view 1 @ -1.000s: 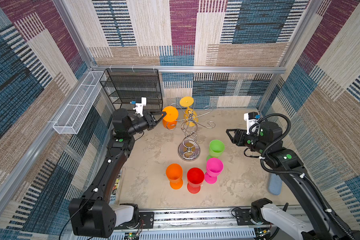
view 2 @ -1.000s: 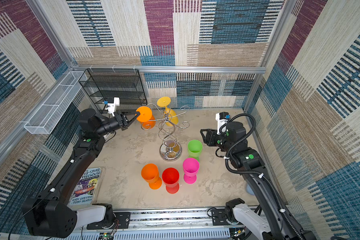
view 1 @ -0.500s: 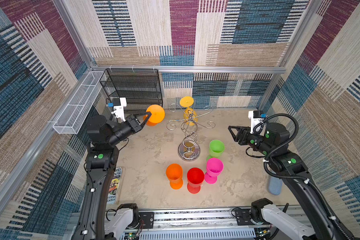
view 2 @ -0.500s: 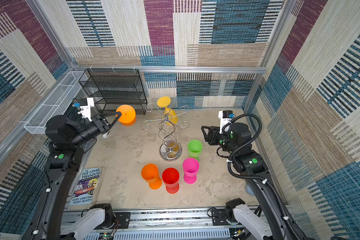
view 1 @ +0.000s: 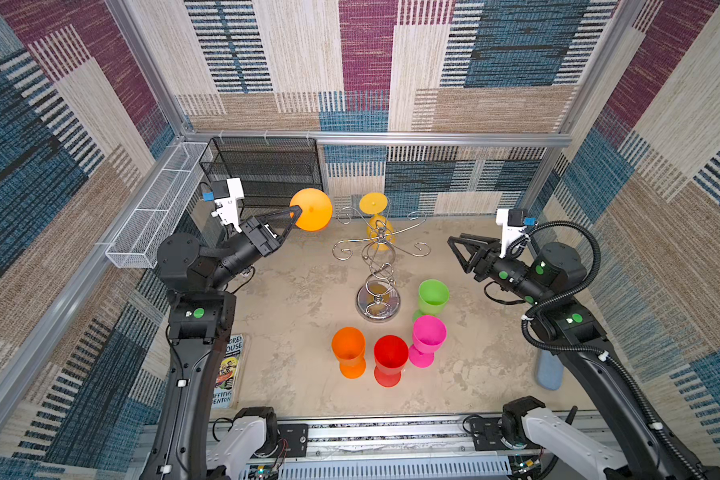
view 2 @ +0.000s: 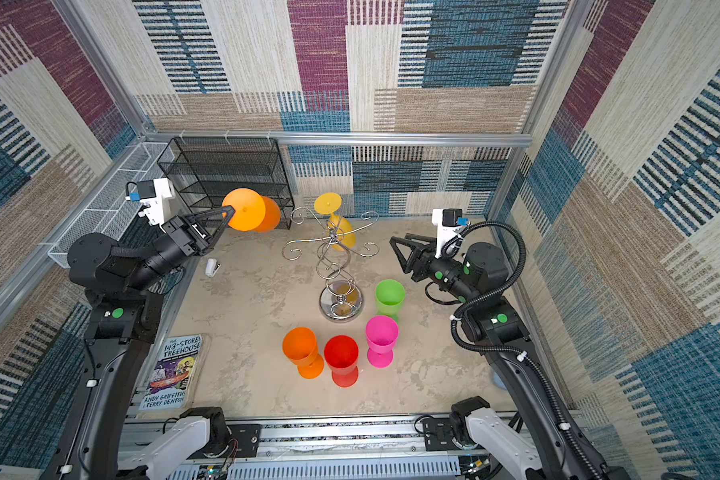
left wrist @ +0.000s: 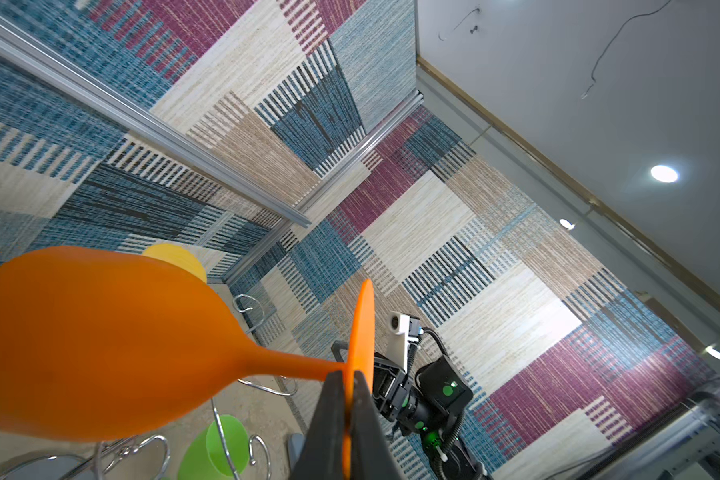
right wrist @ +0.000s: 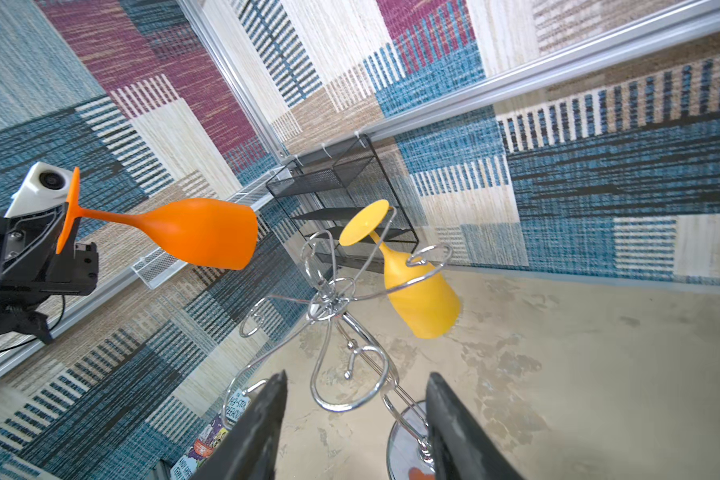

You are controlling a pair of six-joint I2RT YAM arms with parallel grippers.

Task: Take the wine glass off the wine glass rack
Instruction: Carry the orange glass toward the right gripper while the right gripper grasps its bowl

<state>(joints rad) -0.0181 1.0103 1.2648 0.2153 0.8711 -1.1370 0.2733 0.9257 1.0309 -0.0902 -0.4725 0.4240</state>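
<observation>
Left of the shiny chrome wire rack (view 1: 377,266), the left end effector (view 1: 297,212) pinches the light-looking, stiff orange plastic wine glass (view 1: 313,210) by its foot rim; the right end effector (view 1: 457,253) gapes.

Orange glass (left wrist: 92,345): held sideways in the air, with the bowl large and close and the stem running to a foot seen edge-on.
Left gripper (left wrist: 348,376): black jaws pinched on the foot's thin rim.
Yellow glass (left wrist: 175,258): a sliver peeks over the orange bowl.
Rack (left wrist: 248,307): chrome curls show behind and under the bowl.
Green glass (left wrist: 217,446): seen behind the wires.
Right arm (left wrist: 437,390): black, beyond the foot, against the patchwork wall.
</observation>
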